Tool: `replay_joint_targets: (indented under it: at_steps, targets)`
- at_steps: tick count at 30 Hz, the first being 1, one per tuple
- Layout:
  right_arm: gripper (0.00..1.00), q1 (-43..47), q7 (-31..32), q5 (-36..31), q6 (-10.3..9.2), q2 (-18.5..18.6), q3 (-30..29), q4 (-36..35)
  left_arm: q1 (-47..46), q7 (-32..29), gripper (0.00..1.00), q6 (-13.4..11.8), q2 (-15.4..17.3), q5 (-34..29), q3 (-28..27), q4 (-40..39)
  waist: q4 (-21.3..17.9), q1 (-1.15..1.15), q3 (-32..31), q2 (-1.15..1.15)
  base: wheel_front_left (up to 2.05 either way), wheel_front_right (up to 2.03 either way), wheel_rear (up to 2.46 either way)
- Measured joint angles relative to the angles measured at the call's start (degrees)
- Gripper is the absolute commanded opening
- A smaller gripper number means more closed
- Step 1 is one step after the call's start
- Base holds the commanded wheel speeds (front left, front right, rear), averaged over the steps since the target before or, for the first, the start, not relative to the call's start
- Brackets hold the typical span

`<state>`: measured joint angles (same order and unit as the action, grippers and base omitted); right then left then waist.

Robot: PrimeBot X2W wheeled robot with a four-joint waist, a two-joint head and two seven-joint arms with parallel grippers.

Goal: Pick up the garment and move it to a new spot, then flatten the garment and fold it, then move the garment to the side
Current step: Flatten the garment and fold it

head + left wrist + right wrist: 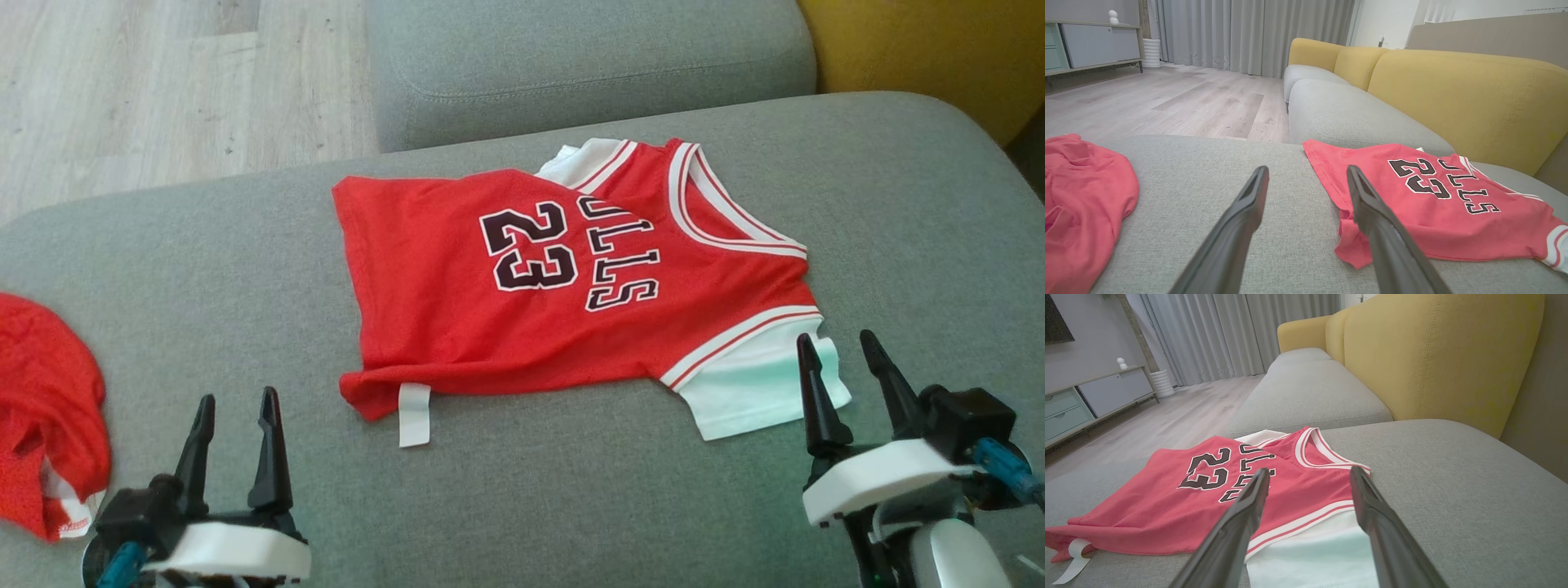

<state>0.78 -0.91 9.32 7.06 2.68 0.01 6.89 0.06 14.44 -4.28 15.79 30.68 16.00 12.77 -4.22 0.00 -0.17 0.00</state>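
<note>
Grey fabric sofa seat (571, 506), wood floor (122, 98) far left | red number-23 jersey (441, 318): long axis left-right, neck right | left gripper (237, 394), right gripper (835, 335): fingers apart

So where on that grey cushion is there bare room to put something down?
Bare cushion lies between the crumpled red cloth and the jersey, and right of the jersey towards the yellow backrest. The middle is crowded: the jersey covers it.

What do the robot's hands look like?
The left gripper and the right gripper each have two long, pointy black fingers on a curved white shell, with a black block and a blue cable plug behind.
</note>
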Motion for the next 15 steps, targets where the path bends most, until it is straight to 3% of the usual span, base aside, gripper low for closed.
replay_joint_targets:
  at_steps: [9, 15]
  targets:
    - [1.00, -0.1, 0.2, 0.7, 0.00, 0.0, 1.2, 0.1, -0.1, 0.0, 1.00, 1.5, -0.6, -0.5, -0.1, 2.1, -0.8, 0.00, 0.9, 0.00, 0.00, 0.00, 0.00]
    - [1.00, -0.8, 0.2, 0.8, 0.00, 0.0, 1.7, 0.3, -2.5, -3.0, 1.00, 5.5, -1.9, -1.0, 4.6, 9.0, -1.5, 0.00, 2.8, 0.00, 0.00, 0.00, 0.00]
